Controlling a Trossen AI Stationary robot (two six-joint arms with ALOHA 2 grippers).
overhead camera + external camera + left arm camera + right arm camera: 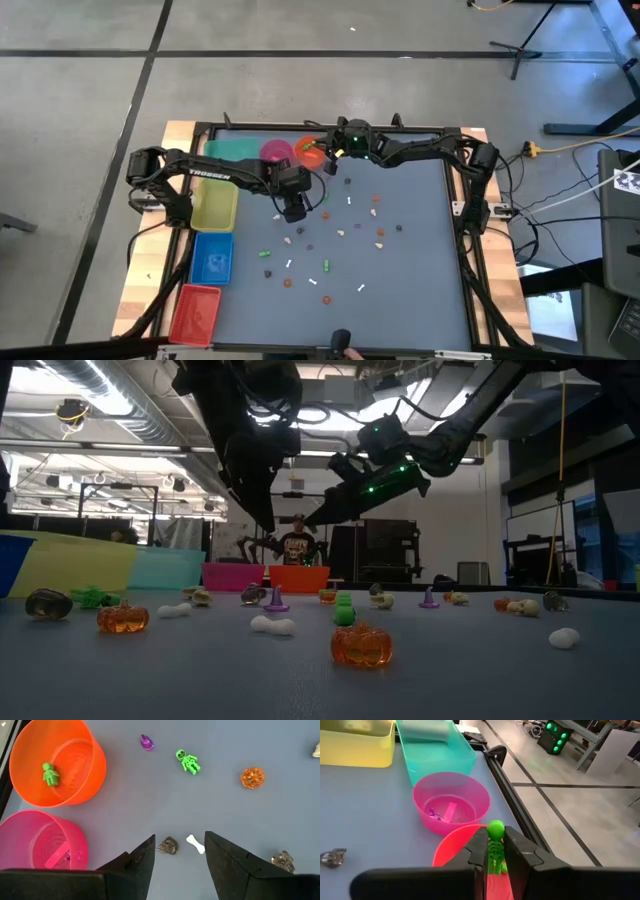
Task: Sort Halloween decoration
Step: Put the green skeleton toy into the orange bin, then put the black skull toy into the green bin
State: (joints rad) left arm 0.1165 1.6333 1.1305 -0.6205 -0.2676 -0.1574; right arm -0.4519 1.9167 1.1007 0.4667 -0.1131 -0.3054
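"TROSSEN" on left arm [210, 176]; right pincer [495, 851] grips green skeleton [495, 845]

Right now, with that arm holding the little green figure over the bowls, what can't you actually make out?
- Green skeleton held by the right tool: the tool's fingers cover its lower body in the right wrist view.
- Orange bowl: most of it is hidden behind that tool in the same view.
- Pink bowl: cut off by the edge in the left wrist view.
- Trinkets in the high view: too small to identify.

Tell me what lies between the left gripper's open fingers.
In the left wrist view, a white bone and a grey trinket lie on the mat between the left gripper's fingers.
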